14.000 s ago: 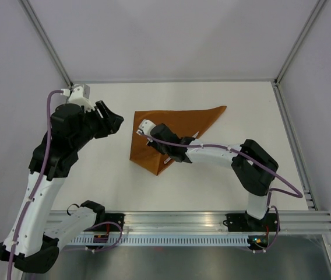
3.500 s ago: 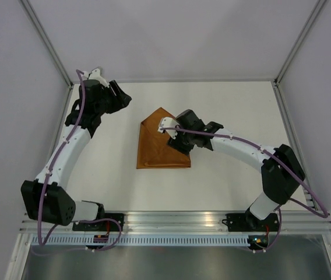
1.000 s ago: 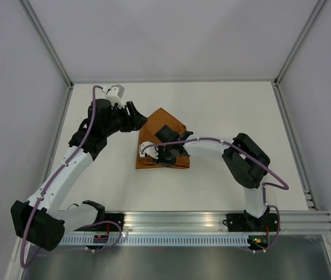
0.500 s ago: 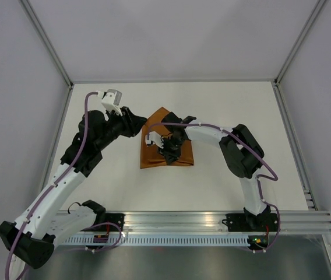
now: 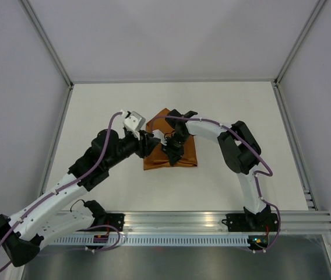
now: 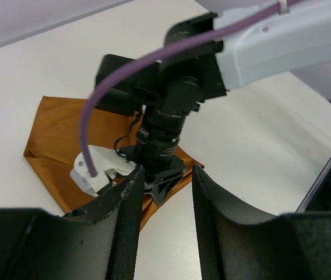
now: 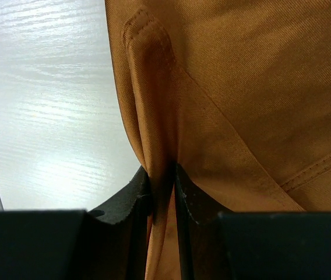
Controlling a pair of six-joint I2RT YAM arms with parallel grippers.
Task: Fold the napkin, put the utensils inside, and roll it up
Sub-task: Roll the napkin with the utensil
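Observation:
The rust-brown napkin [image 5: 184, 156] lies folded in the middle of the table, a pointed corner toward the back. My right gripper [image 5: 170, 154] points down onto its front edge and is shut on a raised fold of the cloth [image 7: 154, 116], pinched between both fingers [image 7: 136, 192]. My left gripper [image 5: 149, 142] hovers at the napkin's left edge, open, with nothing held between its fingers [image 6: 127, 221]. In the left wrist view the right gripper [image 6: 161, 182] stands on the napkin [image 6: 55, 128] just ahead. The utensils are out of view.
The white table [image 5: 235, 111] is bounded by a metal frame and grey walls. The right arm [image 5: 238, 149] arches over the table right of the napkin. The left arm [image 5: 84, 172] stretches diagonally from the near left.
My left arm has swung in from the back left to the napkin's left edge, its jaws narrowing. The right gripper and the napkin have shifted slightly to the right.

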